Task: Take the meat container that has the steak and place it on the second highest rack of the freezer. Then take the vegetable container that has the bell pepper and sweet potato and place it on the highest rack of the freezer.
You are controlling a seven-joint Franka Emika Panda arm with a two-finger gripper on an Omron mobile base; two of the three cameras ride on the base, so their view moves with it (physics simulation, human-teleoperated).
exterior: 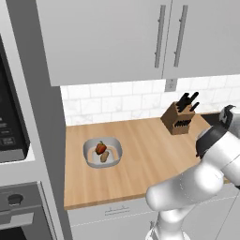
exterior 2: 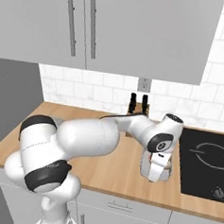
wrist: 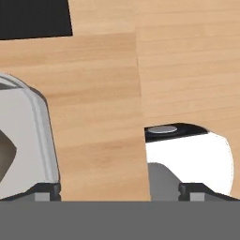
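Left base view, sweet potato lying diagonally beside bell pepper

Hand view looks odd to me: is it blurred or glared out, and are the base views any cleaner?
Hand view: sharp, no glare, but very close to the counter, with a pale-grey container rim cropped at left. Left base view: even flat light, the vegetable container casts no visible shadow. Right base view: crisp, the arm blocks much of the counter and the end effector.

Fingers spread wide, hand pointing down
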